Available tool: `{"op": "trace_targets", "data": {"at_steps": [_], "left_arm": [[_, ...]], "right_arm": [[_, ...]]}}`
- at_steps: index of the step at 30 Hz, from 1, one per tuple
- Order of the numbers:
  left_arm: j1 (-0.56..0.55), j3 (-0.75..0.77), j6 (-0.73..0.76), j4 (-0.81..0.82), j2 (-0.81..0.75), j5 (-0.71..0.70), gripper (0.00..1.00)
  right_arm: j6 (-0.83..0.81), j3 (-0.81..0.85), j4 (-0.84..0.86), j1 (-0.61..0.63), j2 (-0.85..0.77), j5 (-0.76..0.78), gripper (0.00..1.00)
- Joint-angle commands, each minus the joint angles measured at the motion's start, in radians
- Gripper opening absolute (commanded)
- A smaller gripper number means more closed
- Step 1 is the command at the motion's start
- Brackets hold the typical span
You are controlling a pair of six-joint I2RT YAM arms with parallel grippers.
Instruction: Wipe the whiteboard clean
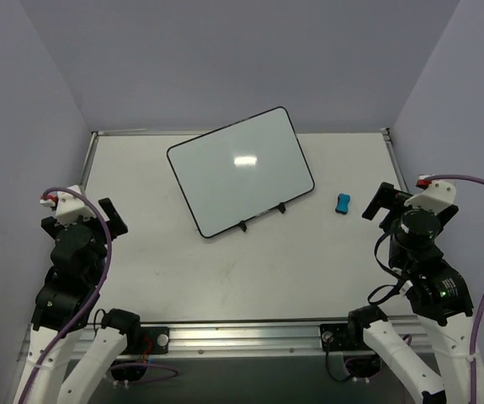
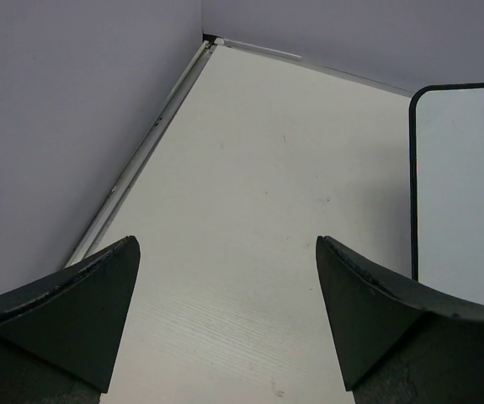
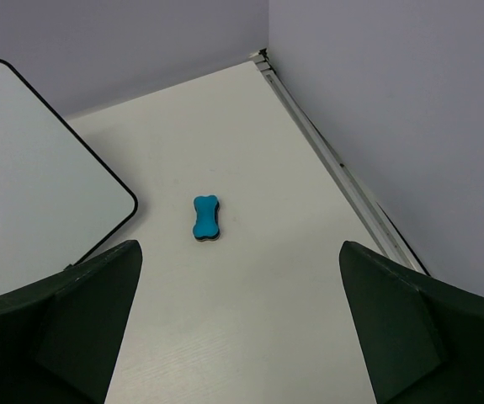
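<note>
1. Top view: the whiteboard (image 1: 240,171) sits skewed at the far middle of the table (image 1: 225,269), and no marks can be made out on it. The blue eraser (image 1: 343,203) lies near its right corner, close to the right gripper (image 1: 382,202).
2. Left wrist: the left gripper (image 2: 226,252) is spread and empty, with the board's edge to its right.
3. Right wrist: the jaws are released with nothing between them, and the eraser lies ahead. A good grasp would come straight down and pinch its narrow waist squarely.
</note>
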Motion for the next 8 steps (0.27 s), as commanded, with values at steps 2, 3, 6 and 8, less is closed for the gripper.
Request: {"op": "trace_targets", "data": {"at_steps": [2, 3, 6, 8], "left_arm": [[-0.015, 0.020, -0.010, 0.030, -0.001, -0.047, 0.94], [-0.018, 0.020, -0.012, 0.030, -0.001, -0.049, 0.94], [-0.023, 0.019, -0.012, 0.030, 0.001, -0.058, 0.94], [-0.023, 0.020, -0.013, 0.030, -0.001, -0.063, 0.94]], "right_arm": [[-0.018, 0.048, 0.015, 0.009, 0.031, 0.034, 1.00], [-0.016, 0.049, 0.013, 0.009, 0.035, 0.028, 1.00], [-0.016, 0.052, 0.009, 0.009, 0.047, 0.020, 1.00], [-0.016, 0.060, 0.004, 0.009, 0.054, 0.023, 1.00]]}}
